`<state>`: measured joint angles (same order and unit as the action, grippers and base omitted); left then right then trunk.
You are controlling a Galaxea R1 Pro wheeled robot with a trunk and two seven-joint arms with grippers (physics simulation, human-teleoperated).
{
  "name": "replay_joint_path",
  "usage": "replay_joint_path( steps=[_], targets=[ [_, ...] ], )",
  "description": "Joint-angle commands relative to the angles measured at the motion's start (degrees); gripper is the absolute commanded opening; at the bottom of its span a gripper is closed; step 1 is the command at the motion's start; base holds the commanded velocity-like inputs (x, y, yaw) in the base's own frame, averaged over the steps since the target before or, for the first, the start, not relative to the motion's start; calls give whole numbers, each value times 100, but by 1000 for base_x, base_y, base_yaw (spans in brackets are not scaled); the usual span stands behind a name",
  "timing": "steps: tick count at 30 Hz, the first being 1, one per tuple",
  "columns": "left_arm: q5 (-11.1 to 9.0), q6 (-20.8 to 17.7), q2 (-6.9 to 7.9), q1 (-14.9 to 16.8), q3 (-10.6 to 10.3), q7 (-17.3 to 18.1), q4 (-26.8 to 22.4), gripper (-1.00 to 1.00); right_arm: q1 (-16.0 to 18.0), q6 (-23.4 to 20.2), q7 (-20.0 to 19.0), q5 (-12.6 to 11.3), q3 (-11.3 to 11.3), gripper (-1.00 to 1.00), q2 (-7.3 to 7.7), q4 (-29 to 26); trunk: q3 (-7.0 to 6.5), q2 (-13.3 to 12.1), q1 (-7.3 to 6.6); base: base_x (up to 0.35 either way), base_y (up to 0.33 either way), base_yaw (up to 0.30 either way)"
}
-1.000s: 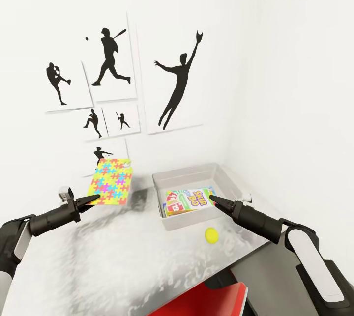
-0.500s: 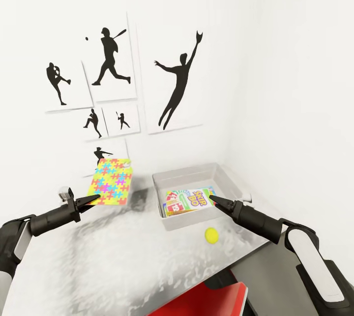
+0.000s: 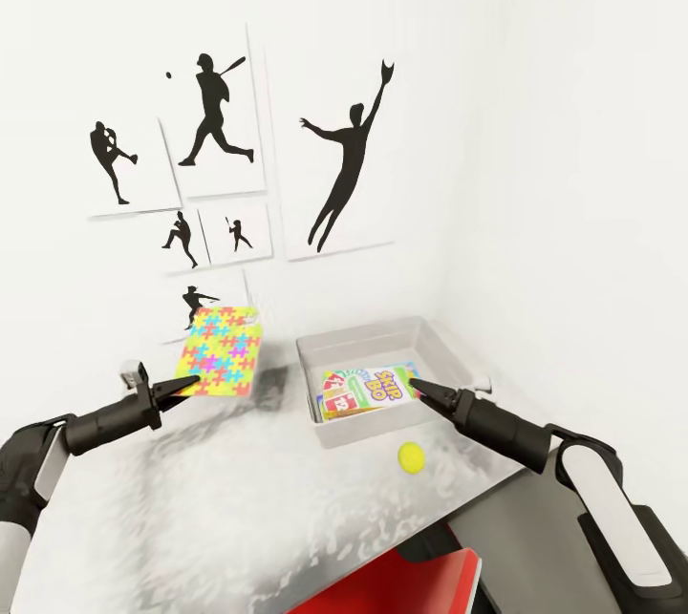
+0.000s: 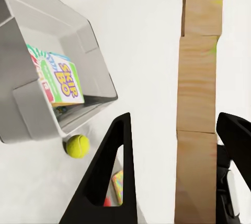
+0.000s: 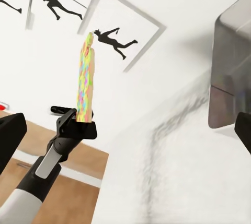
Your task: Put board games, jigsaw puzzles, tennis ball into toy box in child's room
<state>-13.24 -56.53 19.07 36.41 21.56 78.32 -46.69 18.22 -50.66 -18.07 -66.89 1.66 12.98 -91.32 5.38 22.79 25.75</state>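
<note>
Closest to me, a red seat [image 3: 420, 585] pokes out below the edge of the pale, mottled bench [image 3: 239, 499]. A little farther in, the yellow tennis ball [image 3: 412, 456] sits on the bench just in front of the toy box [image 3: 373, 339], apart from its near wall. The right end effector [image 3: 417, 386] hovers over the box's near rim, and I cannot tell whether its tips are spread or pressed together. On the other side, the left end effector [image 3: 190, 382] pinches the lower edge of a jigsaw puzzle [image 3: 220, 352], holding it up off the bench. The puzzle is a thick wooden block patterned with interlocking yellow, blue, pink and green pieces, tilted so its face shows. Inside the grey, low-walled box lies a board game [image 3: 368, 388] with white, green and red print. Behind it all, black silhouette pictures of ball players [image 3: 349, 160] hang on the white wall.
</note>
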Motion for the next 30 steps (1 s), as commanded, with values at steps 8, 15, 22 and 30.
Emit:
replay_joint_path(
  steps=[8,15,22,30],
  targets=[
    [-25,-312,-728,920,-298,-1282,82,-100,9,-24,-345,27,-312,100,302,0,13,13,3,0,0,0],
    [-30,-294,-1574,1876,-381,-2851,855,-100,14,-55,-915,27,-631,100,453,0,13,13,3,0,0,0],
    [-68,-252,-2156,2487,-380,-4589,1551,-100,15,-57,-992,27,-656,100,500,1,13,13,3,0,0,0],
    [-79,-220,-2795,2705,-373,-5745,1616,-100,15,-58,-1012,27,-658,100,504,0,13,13,3,0,0,0]
  ],
)
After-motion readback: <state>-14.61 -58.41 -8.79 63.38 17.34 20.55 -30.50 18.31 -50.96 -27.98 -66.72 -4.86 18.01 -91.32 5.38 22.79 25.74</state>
